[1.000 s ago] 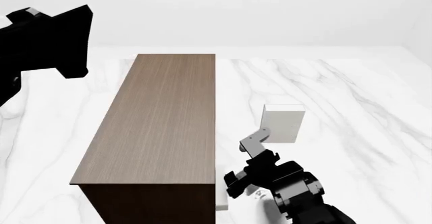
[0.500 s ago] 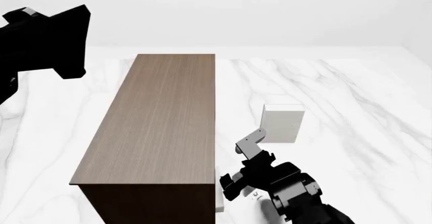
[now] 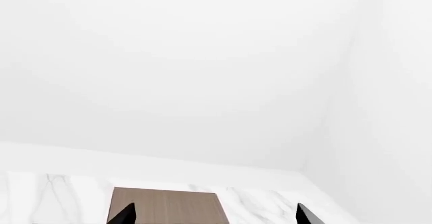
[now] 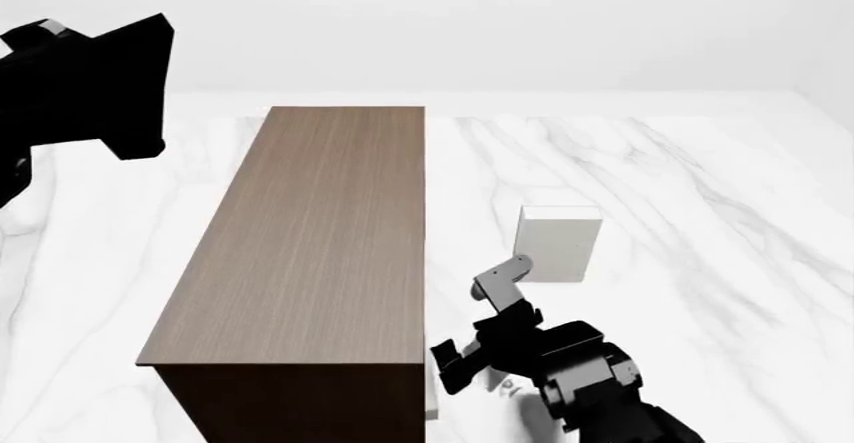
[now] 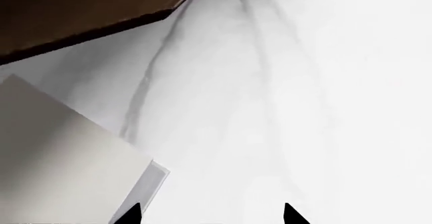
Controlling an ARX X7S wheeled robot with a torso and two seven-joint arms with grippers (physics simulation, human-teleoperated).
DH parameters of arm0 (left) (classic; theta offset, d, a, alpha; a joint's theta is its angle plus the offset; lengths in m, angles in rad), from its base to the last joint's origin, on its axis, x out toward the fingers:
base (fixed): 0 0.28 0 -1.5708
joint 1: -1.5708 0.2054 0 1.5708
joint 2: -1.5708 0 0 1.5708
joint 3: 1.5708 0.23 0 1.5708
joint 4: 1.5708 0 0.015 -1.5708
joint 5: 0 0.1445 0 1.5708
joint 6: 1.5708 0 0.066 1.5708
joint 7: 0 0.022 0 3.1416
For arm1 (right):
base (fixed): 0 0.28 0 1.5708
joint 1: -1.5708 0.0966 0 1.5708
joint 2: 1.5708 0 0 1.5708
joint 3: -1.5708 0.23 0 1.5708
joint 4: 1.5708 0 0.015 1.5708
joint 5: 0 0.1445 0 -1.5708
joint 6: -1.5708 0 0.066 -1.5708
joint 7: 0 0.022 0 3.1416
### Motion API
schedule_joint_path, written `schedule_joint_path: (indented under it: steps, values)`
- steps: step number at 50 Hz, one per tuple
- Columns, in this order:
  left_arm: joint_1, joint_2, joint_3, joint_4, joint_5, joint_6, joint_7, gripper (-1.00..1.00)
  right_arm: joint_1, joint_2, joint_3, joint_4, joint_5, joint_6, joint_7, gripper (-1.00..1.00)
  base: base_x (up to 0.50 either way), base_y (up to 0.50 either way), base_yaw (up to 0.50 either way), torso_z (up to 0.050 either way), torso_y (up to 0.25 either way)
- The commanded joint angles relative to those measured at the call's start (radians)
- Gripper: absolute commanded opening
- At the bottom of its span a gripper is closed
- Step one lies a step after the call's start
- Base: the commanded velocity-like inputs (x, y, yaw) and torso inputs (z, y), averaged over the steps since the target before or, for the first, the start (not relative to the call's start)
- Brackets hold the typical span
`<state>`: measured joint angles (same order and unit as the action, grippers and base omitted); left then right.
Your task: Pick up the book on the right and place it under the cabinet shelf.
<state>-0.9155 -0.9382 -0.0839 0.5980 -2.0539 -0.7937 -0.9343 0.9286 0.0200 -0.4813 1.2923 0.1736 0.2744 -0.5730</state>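
Note:
The cabinet shelf [image 4: 307, 243] is a long dark brown box on the marble table. The book [image 4: 558, 245], pale grey-white, sits to its right. My right gripper [image 4: 475, 325] is open and empty. It hovers low between the cabinet's right side and the book, touching neither. In the right wrist view the gripper [image 5: 210, 215] is open over bare marble. A pale book [image 5: 60, 158] with a whiter edge lies by one fingertip; I cannot tell which book it is. My left gripper [image 3: 214, 216] is open, high above the cabinet [image 3: 165, 204].
A second pale book [image 4: 433, 403] peeks out at the cabinet's near right corner. The left arm [image 4: 87, 83] hangs black at the far left. The white marble table [image 4: 694, 193] stretches to the right. The cabinet's edge [image 5: 81, 6] shows in the right wrist view.
My right gripper has shifted slightly towards the cabinet's near corner. The left arm has drifted a little to the left. The book at the cabinet's near right corner has slid a little to the left; the other book has not moved.

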Motion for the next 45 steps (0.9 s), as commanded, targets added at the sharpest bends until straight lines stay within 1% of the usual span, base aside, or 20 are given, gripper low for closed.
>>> schedule_joint_path:
  steps: [1, 7, 24, 45]
  values:
    - [-0.001, -0.006, 0.001, 0.005, -0.010, 0.006, -0.009, 1.00, -0.017, -0.015, 0.090, 0.016, 0.044, 0.108, -0.132, 1.00, 0.00, 0.00, 0.00, 0.000, 0.000]
    - [-0.020, -0.001, 0.019, -0.009, -0.002, -0.001, -0.002, 1.00, -0.015, -0.017, 0.109, 0.016, 0.025, 0.127, -0.149, 1.00, 0.00, 0.00, 0.00, 0.000, 0.000]
    - [-0.044, -0.002, 0.040, -0.017, 0.002, -0.005, -0.004, 1.00, -0.014, -0.018, 0.091, 0.016, 0.019, 0.130, -0.175, 1.00, 0.00, 0.00, 0.00, 0.000, 0.000]
    - [-0.035, -0.004, 0.036, -0.010, 0.003, 0.004, -0.005, 1.00, -0.018, -0.018, 0.114, 0.016, 0.014, 0.102, -0.138, 1.00, 0.00, 0.00, 0.00, 0.000, 0.000]
